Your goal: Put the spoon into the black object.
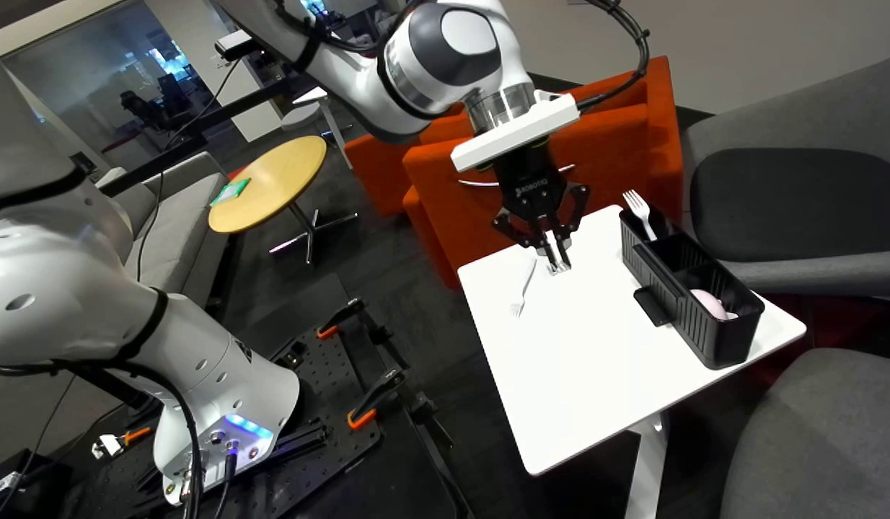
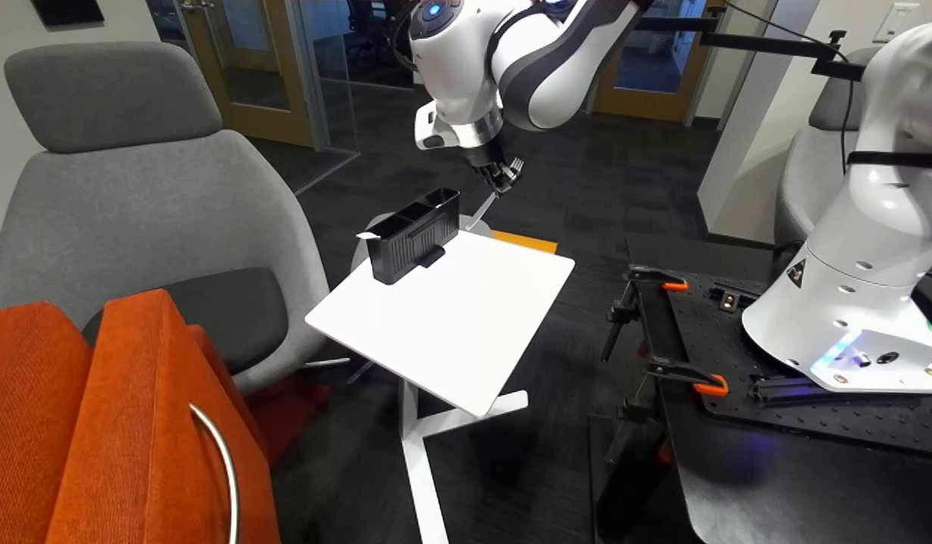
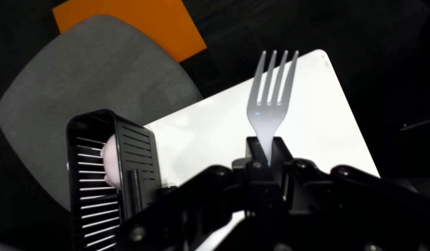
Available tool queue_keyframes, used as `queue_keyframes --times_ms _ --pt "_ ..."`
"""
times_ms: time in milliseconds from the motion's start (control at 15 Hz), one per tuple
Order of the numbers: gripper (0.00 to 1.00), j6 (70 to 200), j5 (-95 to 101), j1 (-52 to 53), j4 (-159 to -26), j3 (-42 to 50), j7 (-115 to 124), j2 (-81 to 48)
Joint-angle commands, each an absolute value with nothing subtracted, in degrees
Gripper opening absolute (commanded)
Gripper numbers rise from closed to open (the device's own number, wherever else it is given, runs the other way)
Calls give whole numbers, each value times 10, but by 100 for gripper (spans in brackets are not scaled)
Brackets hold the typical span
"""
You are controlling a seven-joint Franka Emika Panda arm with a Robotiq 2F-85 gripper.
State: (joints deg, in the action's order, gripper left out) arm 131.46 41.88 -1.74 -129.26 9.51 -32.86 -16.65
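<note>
Wrist view: the gripper (image 3: 267,144) is holding a metal fork (image 3: 269,113), fingers pinching in narrow; this is reading as the task's utensil. Tines are showing clear, the rest is vanishing among the dark fingers. Black cutlery caddy (image 3: 138,155) is running out of frame at the bottom, apart from the fork, its wall partly covering a pink rounded thing (image 3: 112,164).

In an exterior view, a white fork (image 1: 638,209) is leaning in the caddy's end compartment, lower part hidden. Gripper is hanging above the white table (image 1: 596,375), apart from the caddy; only a small bright end of the metal fork is peeking below the fingertips. Pale utensil (image 1: 523,288) is lying on the table, farther from the caddy than the gripper; its end is looking tined, too faint to be sure.

In an exterior view, the metal fork's handle (image 2: 482,211) is jutting from the gripper, near the caddy's end in frame. Caddy walls are mostly hiding the contents; a white tip (image 2: 368,236) is poking out at the opposite end. Table is washing out; pale things on it are hard to make out.
</note>
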Motion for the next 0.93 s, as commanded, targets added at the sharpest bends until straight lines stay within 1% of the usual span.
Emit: queue_keyframes --times_ms 0,600,667,867 --pt "3 1266 523 -20 -1276 81 -342 -150" --pt "3 1251 816 -25 -1249 69 -350 -194" --pt "11 1263 772 -37 -1260 60 -354 -183" --pt "11 1263 806 -37 -1257 60 -353 -192"
